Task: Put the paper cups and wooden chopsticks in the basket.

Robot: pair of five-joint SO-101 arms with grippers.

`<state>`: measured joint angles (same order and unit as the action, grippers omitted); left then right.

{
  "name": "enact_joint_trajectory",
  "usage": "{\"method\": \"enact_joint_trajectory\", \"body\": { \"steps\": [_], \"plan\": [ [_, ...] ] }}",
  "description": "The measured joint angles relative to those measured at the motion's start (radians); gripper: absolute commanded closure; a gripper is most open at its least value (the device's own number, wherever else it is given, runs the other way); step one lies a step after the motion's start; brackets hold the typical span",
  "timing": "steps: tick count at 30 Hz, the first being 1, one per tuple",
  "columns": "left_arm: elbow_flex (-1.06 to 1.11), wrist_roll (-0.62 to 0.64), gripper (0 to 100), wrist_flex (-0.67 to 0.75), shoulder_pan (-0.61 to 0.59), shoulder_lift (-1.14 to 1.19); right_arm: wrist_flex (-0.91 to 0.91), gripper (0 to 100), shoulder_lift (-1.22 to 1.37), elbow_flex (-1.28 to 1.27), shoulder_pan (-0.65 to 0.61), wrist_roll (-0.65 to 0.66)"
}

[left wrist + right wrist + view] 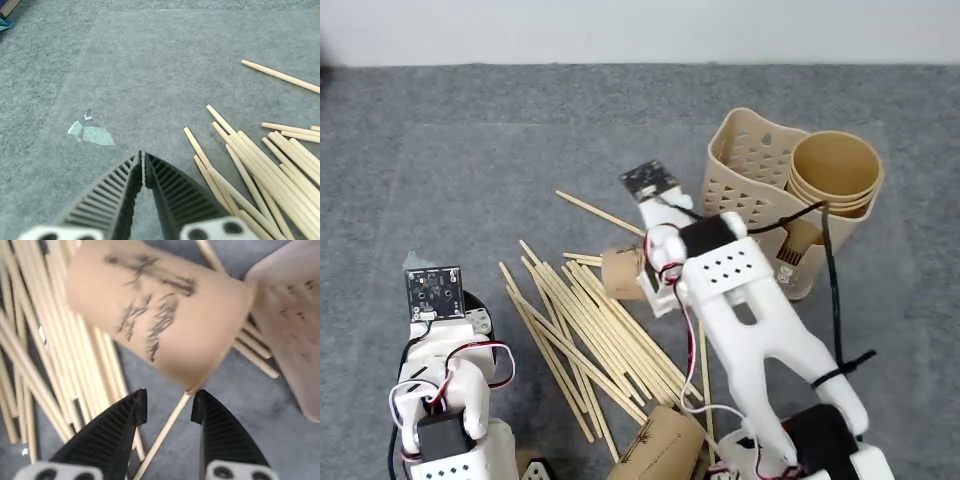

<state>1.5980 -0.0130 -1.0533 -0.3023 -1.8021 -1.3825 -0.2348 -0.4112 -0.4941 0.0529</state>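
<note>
A paper cup (155,310) lies on its side across the chopsticks (65,365), just ahead of my right gripper (169,401), which is open with nothing between its fingers. From above, that cup (620,272) lies at the middle of the table with the right arm's wrist (665,255) beside it. The beige basket (745,165) stands at the back right and holds stacked paper cups (835,170). Another cup (660,450) lies at the front edge. Many chopsticks (590,330) are scattered over the middle. My left gripper (143,162) is shut and empty over bare mat, left of the chopsticks (250,170).
The grey mat (470,170) has free room at the back left. A small scrap of pale tape (92,134) lies on it ahead of the left gripper. The basket wall (295,330) is close beside the lying cup. The left arm (440,400) sits at the front left.
</note>
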Motion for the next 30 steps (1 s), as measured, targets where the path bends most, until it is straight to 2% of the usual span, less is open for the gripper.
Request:
{"method": "enact_joint_trajectory", "body": {
  "steps": [6,7,13,17,20,24,30],
  "plan": [
    [0.0,0.0,98,0.0,0.0,0.0,-0.054,99.1,0.0,0.098,-0.06,-0.003],
    [0.0,0.0,98,0.0,0.0,0.0,-0.051,99.1,0.0,0.101,-0.068,-0.003],
    [0.0,0.0,98,0.0,0.0,0.0,-0.028,98.6,0.0,0.101,-0.084,-0.003],
    [0.0,0.0,98,0.0,0.0,0.0,-0.038,90.1,0.0,0.106,-0.084,-0.003],
    [0.0,0.0,98,0.0,0.0,0.0,-0.117,84.6,0.0,0.155,-0.083,-0.011],
    [0.0,0.0,98,0.0,0.0,0.0,-0.193,83.8,0.0,0.199,-0.031,-0.054],
    [0.0,0.0,98,0.0,0.0,0.0,-0.132,84.0,0.0,0.158,0.009,-0.084]
  ]
}}
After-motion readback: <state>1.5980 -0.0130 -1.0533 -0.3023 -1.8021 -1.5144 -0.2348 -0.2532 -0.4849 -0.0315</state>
